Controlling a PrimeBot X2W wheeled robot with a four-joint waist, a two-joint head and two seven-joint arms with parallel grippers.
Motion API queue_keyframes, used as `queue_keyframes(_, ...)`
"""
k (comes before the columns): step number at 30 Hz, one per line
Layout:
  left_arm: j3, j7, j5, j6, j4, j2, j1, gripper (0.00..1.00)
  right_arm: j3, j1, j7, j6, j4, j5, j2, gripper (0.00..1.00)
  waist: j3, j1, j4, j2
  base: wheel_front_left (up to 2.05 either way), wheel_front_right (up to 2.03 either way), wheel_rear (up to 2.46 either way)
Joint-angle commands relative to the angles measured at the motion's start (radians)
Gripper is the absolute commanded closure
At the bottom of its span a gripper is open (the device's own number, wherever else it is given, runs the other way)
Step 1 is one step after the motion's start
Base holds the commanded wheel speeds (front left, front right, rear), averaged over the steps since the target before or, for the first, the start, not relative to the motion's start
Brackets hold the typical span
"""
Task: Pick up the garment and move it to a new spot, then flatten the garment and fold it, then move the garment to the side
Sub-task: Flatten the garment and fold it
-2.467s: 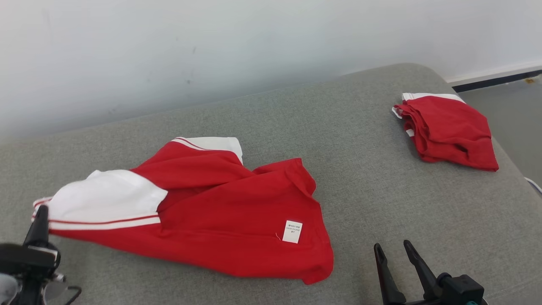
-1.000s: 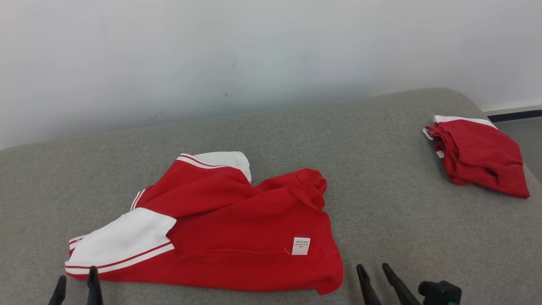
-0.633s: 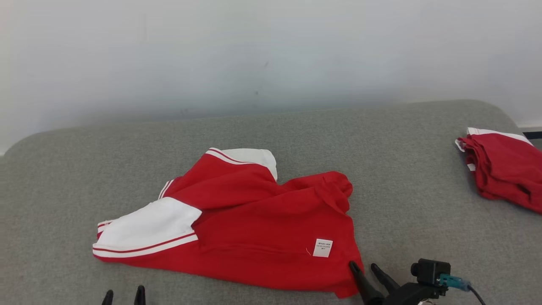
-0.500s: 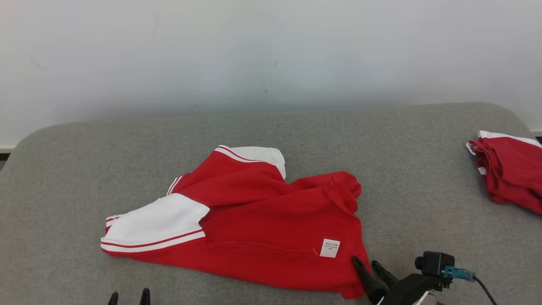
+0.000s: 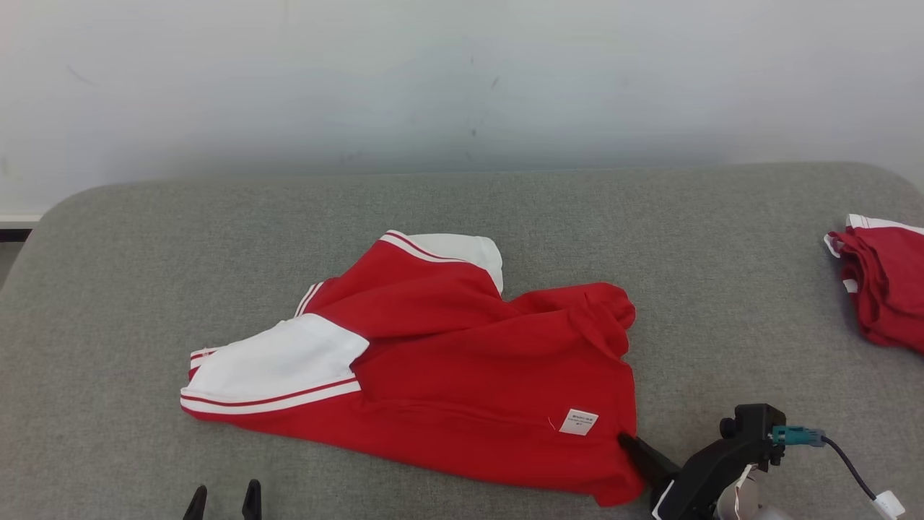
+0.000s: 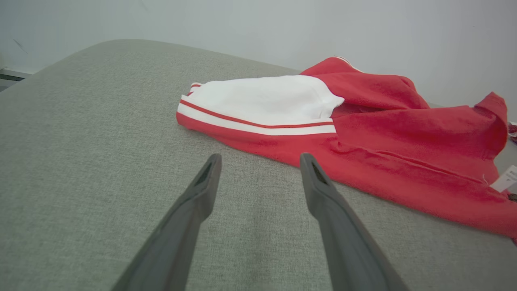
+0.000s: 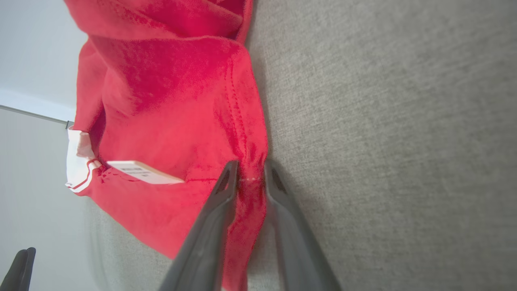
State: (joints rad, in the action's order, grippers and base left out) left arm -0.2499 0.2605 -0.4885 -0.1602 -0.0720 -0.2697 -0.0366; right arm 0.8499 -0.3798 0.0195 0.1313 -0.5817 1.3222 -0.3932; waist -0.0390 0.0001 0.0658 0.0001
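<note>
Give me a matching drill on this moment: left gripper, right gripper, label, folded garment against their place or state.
1 left gripper
2 right gripper
3 label
4 folded garment

A far right of the grey cushion
B wide open, holding nothing
C pinching the hem of the spread garment
D on red fabric beside the right gripper

Pairs: 1-B, 2-C, 3-D, 4-A

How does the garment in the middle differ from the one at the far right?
The middle garment lies spread and rumpled; the right garment is folded into a compact stack. The middle garment shows a wide white sleeve panel and a tag; the right garment shows thin white trim. The right gripper pinches the middle garment's hem; no gripper is near the right garment. Both are red and white, on the grey cushion.
</note>
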Motion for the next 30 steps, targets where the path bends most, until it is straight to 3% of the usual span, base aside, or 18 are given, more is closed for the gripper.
queue_keyframes(1, 0.01, 0.004, 0.017, 0.006, -0.007, 0.003, 0.011, 0.0, 0.019, -0.01, 0.011, -0.001, 0.004, 0.013, -0.009, 1.0, -0.004, -0.0001, -0.001, -0.0001, 0.0, 0.0, 0.0)
queue_keyframes(10, 0.038, 0.004, 0.034, 0.028, -0.022, 0.024, 0.013, 0.0, 0.046, -0.021, -0.033, -0.001, 0.046, 0.028, -0.07, 1.0, 0.003, -0.0001, -0.006, -0.0001, 0.0, 0.0, 0.0)
queue_keyframes(21, 0.079, -0.01, 0.009, 0.066, -0.018, 0.023, 0.05, 0.0, 0.059, -0.011, -0.086, -0.001, 0.163, 0.019, -0.259, 1.0, -0.001, -0.0001, -0.057, -0.0001, 0.0, 0.0, 0.0)
queue_keyframes(26, 0.086, -0.115, -0.045, 0.101, -0.023, -0.007, 0.143, 0.0, 0.072, -0.019, -0.089, -0.001, 0.182, 0.022, -0.273, 1.0, -0.021, -0.0001, -0.075, -0.0001, 0.0, 0.0, 0.0)
queue_keyframes(30, 0.078, -0.267, -0.096, 0.135, -0.048, -0.041, 0.268, 0.0, 0.091, -0.038, -0.089, -0.001, 0.178, 0.011, -0.255, 1.0, -0.046, -0.0001, -0.082, -0.0001, 0.0, 0.0, 0.0)
